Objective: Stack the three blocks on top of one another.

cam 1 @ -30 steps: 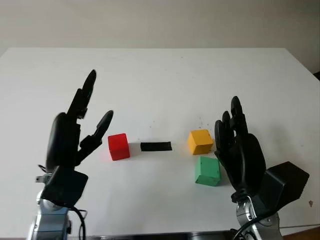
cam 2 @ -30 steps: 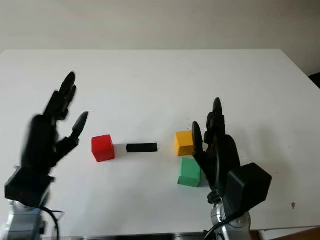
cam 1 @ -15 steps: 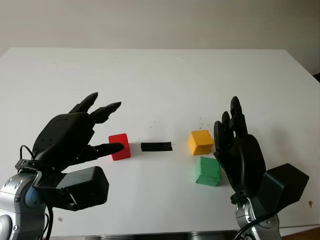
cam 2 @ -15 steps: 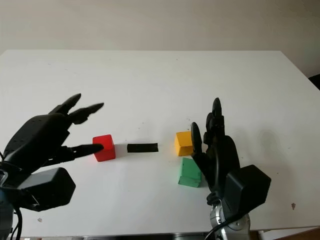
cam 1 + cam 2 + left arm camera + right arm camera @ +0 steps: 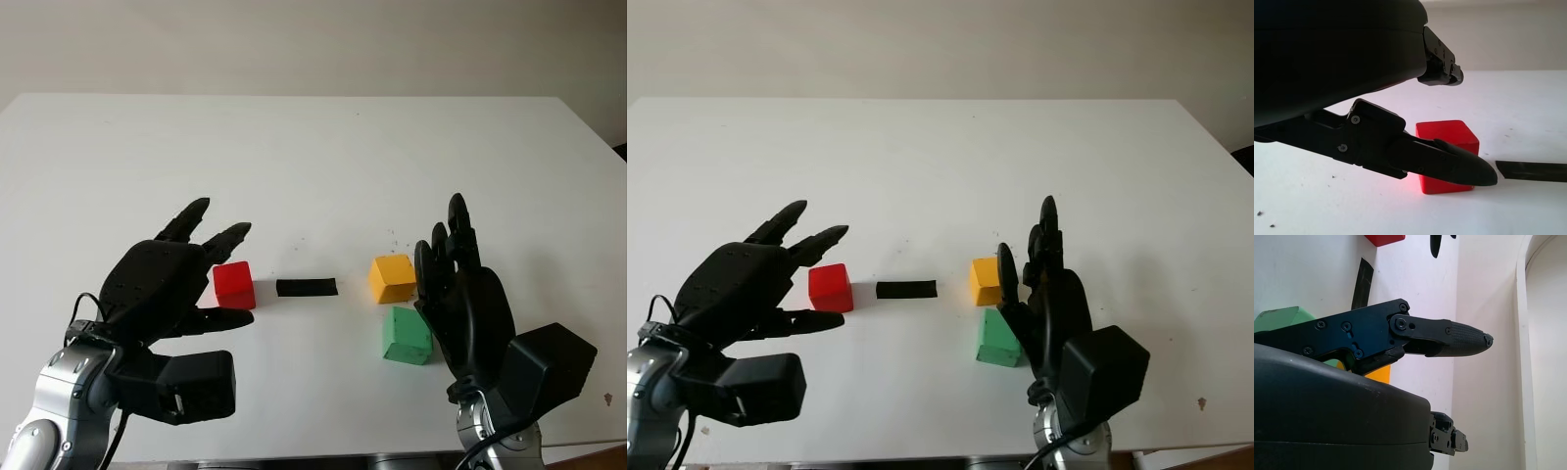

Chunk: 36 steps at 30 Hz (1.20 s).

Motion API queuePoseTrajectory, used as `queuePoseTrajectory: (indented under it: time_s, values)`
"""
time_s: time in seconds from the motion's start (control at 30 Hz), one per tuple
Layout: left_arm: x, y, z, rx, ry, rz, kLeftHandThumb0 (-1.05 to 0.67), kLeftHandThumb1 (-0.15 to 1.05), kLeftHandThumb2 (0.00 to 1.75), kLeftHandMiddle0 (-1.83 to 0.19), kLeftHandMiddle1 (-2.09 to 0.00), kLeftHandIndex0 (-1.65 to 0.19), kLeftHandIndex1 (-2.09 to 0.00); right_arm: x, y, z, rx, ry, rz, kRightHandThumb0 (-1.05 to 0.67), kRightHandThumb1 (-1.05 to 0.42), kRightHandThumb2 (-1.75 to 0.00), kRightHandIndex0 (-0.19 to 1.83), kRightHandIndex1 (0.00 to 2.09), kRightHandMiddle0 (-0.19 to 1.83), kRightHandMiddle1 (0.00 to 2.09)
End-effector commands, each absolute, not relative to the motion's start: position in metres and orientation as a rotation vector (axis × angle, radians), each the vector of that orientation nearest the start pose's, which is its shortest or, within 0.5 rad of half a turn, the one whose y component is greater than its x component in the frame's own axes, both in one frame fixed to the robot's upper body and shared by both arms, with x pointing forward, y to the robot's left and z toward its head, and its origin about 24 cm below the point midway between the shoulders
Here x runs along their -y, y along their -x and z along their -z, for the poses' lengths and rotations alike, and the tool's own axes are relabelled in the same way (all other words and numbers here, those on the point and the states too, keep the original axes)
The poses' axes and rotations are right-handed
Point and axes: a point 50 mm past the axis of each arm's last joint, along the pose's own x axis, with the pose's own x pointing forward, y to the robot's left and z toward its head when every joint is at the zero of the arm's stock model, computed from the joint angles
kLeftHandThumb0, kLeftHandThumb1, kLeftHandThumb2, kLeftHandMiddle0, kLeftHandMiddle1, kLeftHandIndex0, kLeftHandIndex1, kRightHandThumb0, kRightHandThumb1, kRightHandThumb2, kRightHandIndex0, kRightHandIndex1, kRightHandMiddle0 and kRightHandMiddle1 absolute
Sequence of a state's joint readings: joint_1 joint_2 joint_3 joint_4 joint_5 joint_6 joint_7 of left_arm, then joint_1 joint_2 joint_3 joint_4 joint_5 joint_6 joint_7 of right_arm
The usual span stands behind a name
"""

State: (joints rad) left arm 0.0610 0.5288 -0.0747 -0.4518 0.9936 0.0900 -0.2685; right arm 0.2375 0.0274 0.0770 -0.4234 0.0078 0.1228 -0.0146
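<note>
A red block sits left of centre on the white table. An orange block sits to the right, with a green block just in front of it. My left hand is open, low over the table. Its upper fingers are behind the red block and its thumb is in front, neither clearly touching it. My right hand stands upright and open just right of the green and orange blocks, holding nothing. The green block sits close to its palm.
A short strip of black tape lies flat between the red and orange blocks. The table's far half and right side are bare white surface. The near edge runs just in front of both arms.
My left hand has come down from a raised, upright pose and swung right, so its fingers now bracket the red block. The right hand and all three blocks have stayed put.
</note>
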Motion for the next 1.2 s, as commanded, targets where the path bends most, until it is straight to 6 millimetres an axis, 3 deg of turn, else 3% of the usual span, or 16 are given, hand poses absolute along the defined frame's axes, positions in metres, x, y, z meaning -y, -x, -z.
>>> queuePoseTrajectory:
  time_s: [0.0,0.27,0.6,0.63,0.67,0.7,0.8,0.97,1.17]
  values:
    - [-0.1861,-0.2329,-0.125,0.192,-1.526,0.106,-0.77,1.05,0.14,0.09,-0.05,-0.22,-0.01,0.1428,-0.2071,-0.0789,0.094,-0.055,0.015,-0.67,-1.05,-0.51,-0.13,0.05,-0.12,0.05]
    - [-0.1809,-0.2364,-0.1231,0.185,-1.538,0.017,-0.74,1.05,0.21,0.07,-0.06,-0.24,-0.02,0.1435,-0.2066,-0.0789,0.096,-0.049,0.02,-0.67,-1.05,-0.51,-0.12,0.06,-0.12,0.05]
    - [-0.1809,-0.2374,-0.1227,0.151,-1.531,0.033,-0.74,1.05,0.25,0.01,-0.07,-0.39,-0.12,0.1438,-0.2072,-0.0801,0.1,-0.049,0.013,-0.67,-1.05,-0.51,-0.13,0.05,-0.12,0.05]
    - [-0.181,-0.2373,-0.123,0.147,-1.531,0.038,-0.75,1.05,0.26,0.0,-0.06,-0.36,-0.22,0.144,-0.2074,-0.0802,0.102,-0.048,0.012,-0.67,-1.05,-0.51,-0.13,0.05,-0.12,0.05]
    - [-0.1812,-0.2373,-0.1231,0.145,-1.533,0.042,-0.75,1.05,0.25,-0.02,-0.06,-0.11,-0.74,0.1442,-0.2075,-0.0805,0.103,-0.047,0.013,-0.66,-1.05,-0.51,-0.14,0.05,-0.12,0.05]
    - [-0.1815,-0.2373,-0.1232,0.141,-1.537,0.048,-0.75,1.05,0.25,-0.02,-0.06,0.01,-1.0,0.1445,-0.2076,-0.081,0.106,-0.045,0.014,-0.66,-1.05,-0.51,-0.14,0.05,-0.12,0.05]
    - [-0.182,-0.2373,-0.1237,0.123,-1.559,0.067,-0.76,1.05,0.25,-0.03,-0.06,0.15,-1.28,0.1454,-0.2077,-0.0816,0.108,-0.042,0.017,-0.65,-1.05,-0.51,-0.13,0.05,-0.11,0.06]
    - [-0.1825,-0.2364,-0.1257,0.088,-1.578,0.107,-0.77,1.05,0.24,-0.04,-0.06,0.17,-1.33,0.1462,-0.2071,-0.0817,0.103,-0.043,0.02,-0.64,-1.05,-0.51,-0.13,0.05,-0.11,0.06]
    - [-0.183,-0.2357,-0.1275,0.04,-1.606,0.14,-0.79,1.05,0.19,0.0,-0.05,0.19,-1.14,0.1465,-0.2079,-0.0823,0.109,-0.038,0.016,-0.63,-1.05,-0.5,-0.14,0.05,-0.12,0.05]
